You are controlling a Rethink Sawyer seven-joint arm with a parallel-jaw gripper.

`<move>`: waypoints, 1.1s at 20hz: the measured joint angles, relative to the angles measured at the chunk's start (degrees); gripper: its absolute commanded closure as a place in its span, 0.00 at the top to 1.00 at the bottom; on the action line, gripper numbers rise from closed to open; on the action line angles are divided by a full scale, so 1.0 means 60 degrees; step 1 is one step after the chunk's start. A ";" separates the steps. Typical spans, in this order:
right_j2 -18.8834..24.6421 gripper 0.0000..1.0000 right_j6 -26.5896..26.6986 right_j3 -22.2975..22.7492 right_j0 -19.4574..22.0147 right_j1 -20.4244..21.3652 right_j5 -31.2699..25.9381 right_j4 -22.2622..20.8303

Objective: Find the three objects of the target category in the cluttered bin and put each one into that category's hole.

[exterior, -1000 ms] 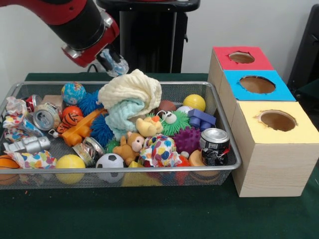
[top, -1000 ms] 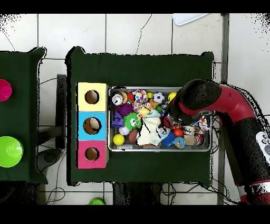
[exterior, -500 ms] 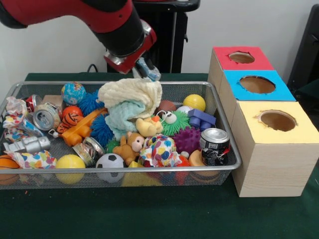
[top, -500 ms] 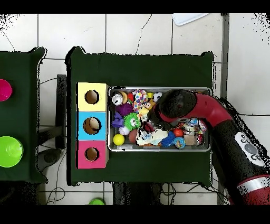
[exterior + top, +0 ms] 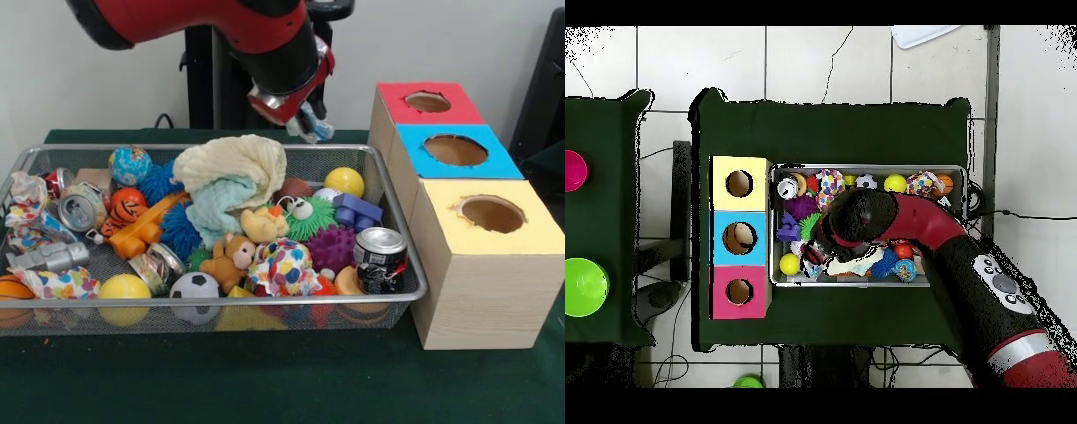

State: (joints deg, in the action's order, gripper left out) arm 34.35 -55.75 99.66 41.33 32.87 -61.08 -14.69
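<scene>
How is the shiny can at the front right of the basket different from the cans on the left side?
The can at the front right stands upright, keeps its round shape, and has a black label. The can on the left lies tipped on its side among crumpled wrappers, its top facing outward, and looks dented. Both are silver metal drink cans inside the same wire basket.

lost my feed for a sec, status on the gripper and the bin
Gripper above the bin's far rim, holding a crumpled wrapper, heading toward the boxes. Bin full of clutter. Nothing blocking the holes.
</scene>
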 measured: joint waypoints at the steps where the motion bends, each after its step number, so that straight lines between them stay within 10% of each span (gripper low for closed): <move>1: -0.0040 0.00 0.0000 0.0144 -0.0097 0.0076 0.0059 0.0108; 22: -0.0745 0.00 -0.0057 0.1162 -0.1912 0.1655 0.0099 0.2686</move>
State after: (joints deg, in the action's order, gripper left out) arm 29.88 -56.09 106.63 29.86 42.81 -60.49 1.43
